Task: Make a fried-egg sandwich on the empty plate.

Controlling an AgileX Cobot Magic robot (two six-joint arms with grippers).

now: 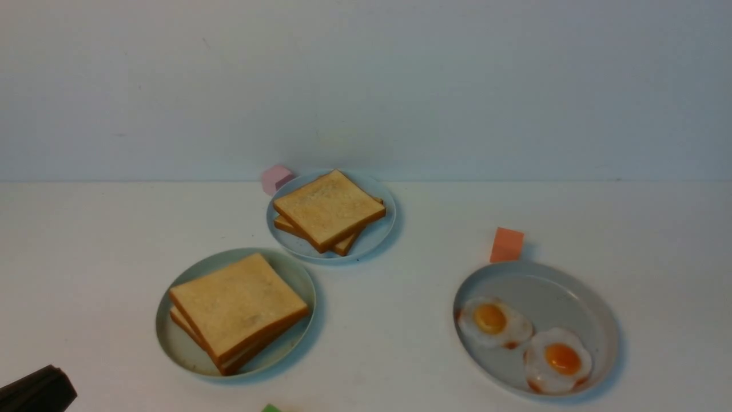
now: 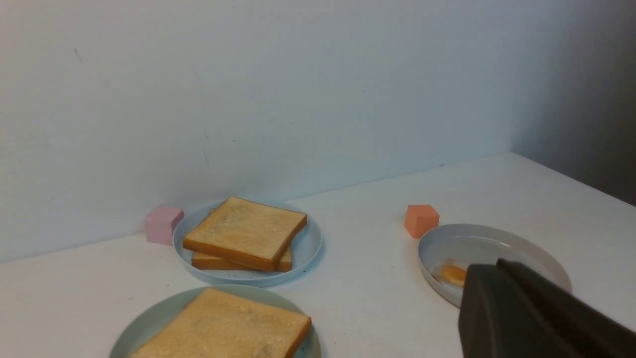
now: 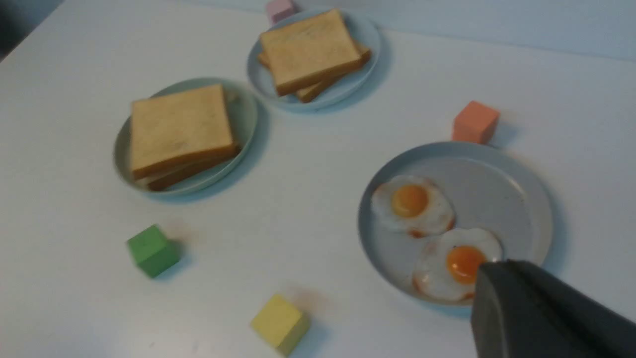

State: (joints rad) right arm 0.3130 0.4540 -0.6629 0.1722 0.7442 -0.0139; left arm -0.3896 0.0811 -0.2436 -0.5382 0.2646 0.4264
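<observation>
Two stacked bread slices sit on the mint-green plate [image 1: 183, 349], front-left, nearest the left gripper [image 1: 37, 392] low at the left edge. Right gripper [image 3: 541, 313] is out of the front view. Jaw opening of both: shut.

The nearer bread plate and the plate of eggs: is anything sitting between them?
Nothing: between the mint-green plate and grey plate, the front view shows bare white table.

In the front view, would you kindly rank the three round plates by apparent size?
1. Grey egg plate, largest.
2. Mint-green plate under the nearer toast.
3. Pale blue plate, smallest, though it sits farthest, so partly perspective.
</observation>
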